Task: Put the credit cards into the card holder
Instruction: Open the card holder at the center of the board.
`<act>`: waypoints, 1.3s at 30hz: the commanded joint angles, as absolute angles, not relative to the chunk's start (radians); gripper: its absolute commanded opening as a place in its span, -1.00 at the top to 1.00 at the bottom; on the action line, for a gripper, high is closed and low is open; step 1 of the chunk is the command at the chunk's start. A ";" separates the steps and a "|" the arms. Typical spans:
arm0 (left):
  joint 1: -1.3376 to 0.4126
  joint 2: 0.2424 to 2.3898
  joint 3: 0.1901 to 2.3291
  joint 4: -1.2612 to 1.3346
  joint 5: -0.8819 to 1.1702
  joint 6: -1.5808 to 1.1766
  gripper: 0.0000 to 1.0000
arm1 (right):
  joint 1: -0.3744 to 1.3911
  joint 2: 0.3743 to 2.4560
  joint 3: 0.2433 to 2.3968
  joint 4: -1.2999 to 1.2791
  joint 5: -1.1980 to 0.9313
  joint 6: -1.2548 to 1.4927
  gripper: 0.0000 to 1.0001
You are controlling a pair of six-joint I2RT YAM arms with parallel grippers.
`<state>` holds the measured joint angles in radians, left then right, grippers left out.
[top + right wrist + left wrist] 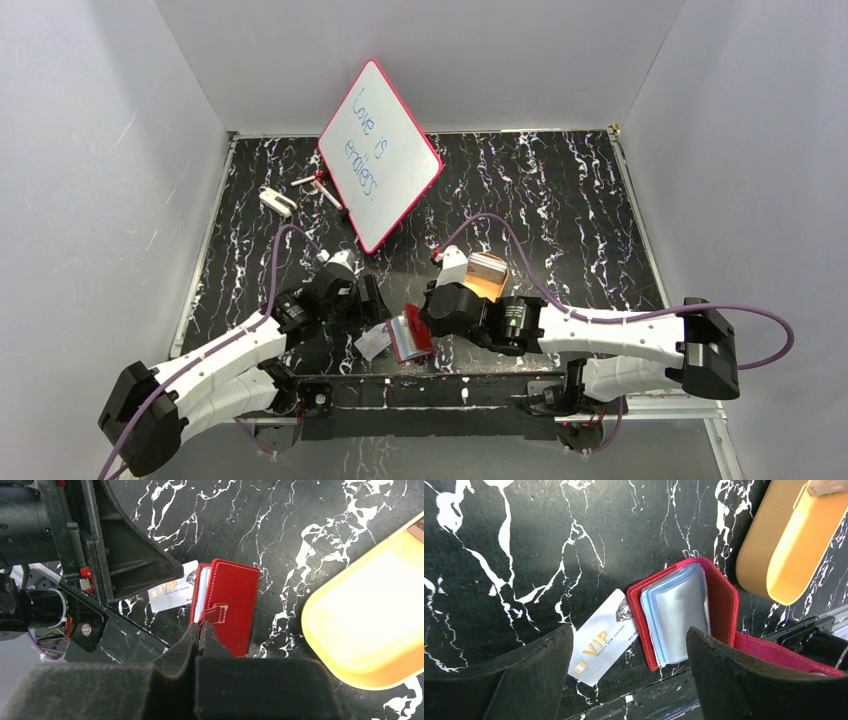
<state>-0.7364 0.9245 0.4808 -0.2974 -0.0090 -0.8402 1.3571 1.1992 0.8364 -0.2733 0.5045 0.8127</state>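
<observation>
The card holder (235,597) is a small dark red wallet lying near the table's front edge, with its bluish clear sleeves (679,612) showing. It also shows in the top view (411,336). One pale credit card (601,640) printed "VIP" lies flat on the table, with one corner tucked under the wallet's left edge. The card also shows in the right wrist view (169,592). My right gripper (199,629) is shut on the wallet's cover by the snap tab. My left gripper (629,632) is open and empty above the card and the wallet.
An orange-tan oval tray (370,620) sits just right of the wallet. A red-framed whiteboard (380,155) stands at the back, with a small white object (277,201) and red pens (318,183) to its left. The table's front edge (664,695) is just below the card.
</observation>
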 commanded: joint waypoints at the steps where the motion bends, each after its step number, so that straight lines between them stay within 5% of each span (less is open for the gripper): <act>1: -0.750 0.928 0.440 -0.264 0.036 -0.871 -0.58 | 1.362 1.156 0.807 -0.252 0.560 0.847 1.00; 30: -0.813 1.027 0.333 -0.005 0.131 -1.038 -0.10 | 1.361 1.107 0.796 -0.370 0.589 0.838 1.00; 32: -0.815 1.049 0.350 -0.005 0.126 -1.024 -0.10 | 1.361 1.112 0.814 -0.407 0.587 0.837 0.85; 39: -0.818 1.111 0.412 -0.005 0.123 -0.981 -0.10 | 1.361 1.091 0.846 -0.423 0.532 0.791 -0.15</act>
<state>-0.8112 1.0885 0.3649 0.0082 0.1226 -1.0172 1.3571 1.1225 0.7876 -0.4179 0.5491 0.8268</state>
